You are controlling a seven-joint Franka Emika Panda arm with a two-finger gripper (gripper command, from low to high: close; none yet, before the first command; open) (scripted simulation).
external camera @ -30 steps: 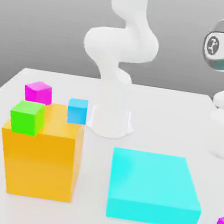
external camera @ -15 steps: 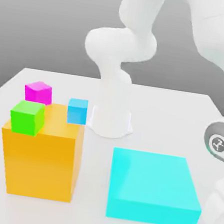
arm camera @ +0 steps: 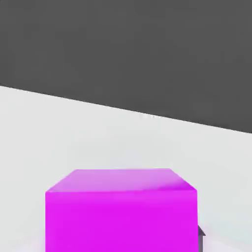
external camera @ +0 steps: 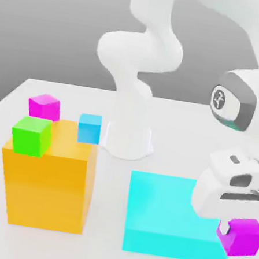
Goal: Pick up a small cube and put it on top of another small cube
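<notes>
We're looking at a white table point(external camera: 7, 102) under a plain grey backdrop, with the white arm's base planted at the far side. Down at the exterior view's right, the gripper point(external camera: 234, 236) has its fingers clamped tight on a small magenta cube point(external camera: 243, 235), and that cube hangs clear of the tabletop, just off the near right corner of the big cyan block point(external camera: 172, 211). From the hand view we get the same magenta cube point(arm camera: 122, 209) sitting squarely in front of the camera, bare white table beyond it. Well away from the gripper, across to the exterior view's left, we've got the second magenta cube point(external camera: 44, 107) resting on top of the tall orange block point(external camera: 47, 187), at the rear. A small green cube point(external camera: 31, 135) sits on that orange block's top, at its left front corner, and a small light-blue cube point(external camera: 89, 128) stands by the block's far right corner, towards the arm's base.
</notes>
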